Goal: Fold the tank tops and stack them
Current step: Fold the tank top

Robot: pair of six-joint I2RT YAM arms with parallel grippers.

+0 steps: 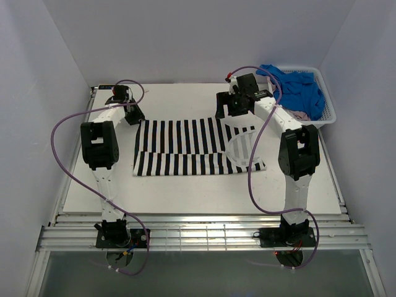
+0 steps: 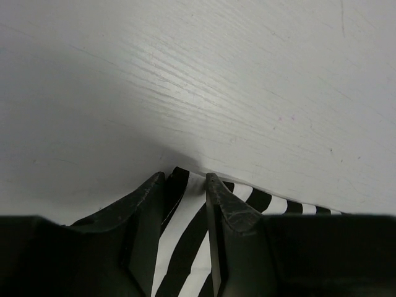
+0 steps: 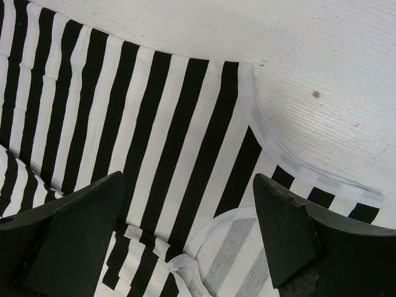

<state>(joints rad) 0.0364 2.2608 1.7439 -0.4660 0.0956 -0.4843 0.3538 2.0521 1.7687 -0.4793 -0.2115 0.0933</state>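
Note:
The black-and-white striped tank top (image 1: 185, 145) lies spread across the middle of the table, its near part folded over. My left gripper (image 1: 133, 116) is at the top's far left corner. In the left wrist view its narrow jaws (image 2: 185, 179) are closing on the striped cloth (image 2: 185, 235), which fills the gap. My right gripper (image 1: 230, 113) hovers over the far right part, jaws wide open (image 3: 187, 178) and empty above the stripes (image 3: 154, 111) near the white-trimmed armhole. The blue top (image 1: 297, 90) and a bit of the pink top (image 1: 301, 115) lie in the basket.
The white lattice basket (image 1: 331, 114) stands at the back right corner of the white table (image 1: 185, 192). Purple cables loop from both arms. White walls close in on the left, back and right.

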